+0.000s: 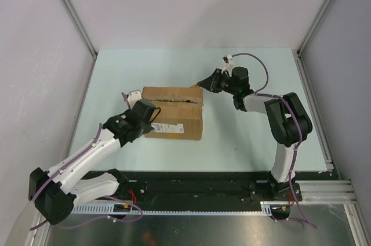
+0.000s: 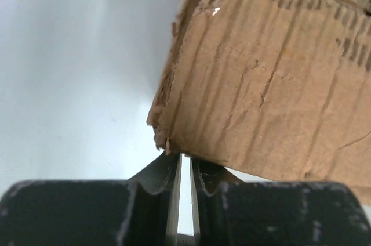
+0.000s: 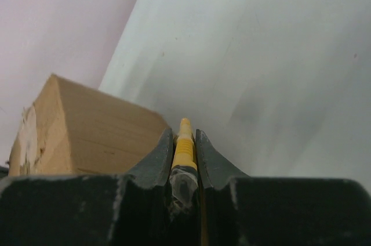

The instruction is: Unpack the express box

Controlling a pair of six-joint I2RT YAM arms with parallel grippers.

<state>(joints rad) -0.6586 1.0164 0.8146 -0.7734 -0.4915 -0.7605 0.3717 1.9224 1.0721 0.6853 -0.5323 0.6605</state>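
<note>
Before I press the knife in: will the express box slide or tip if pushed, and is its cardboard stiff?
Likely to slide: the express box rests flat on the smooth table. Low and wide, it seems unlikely to tip. Its cardboard looks creased and torn near the left gripper, so it may buckle or tear there.
</note>
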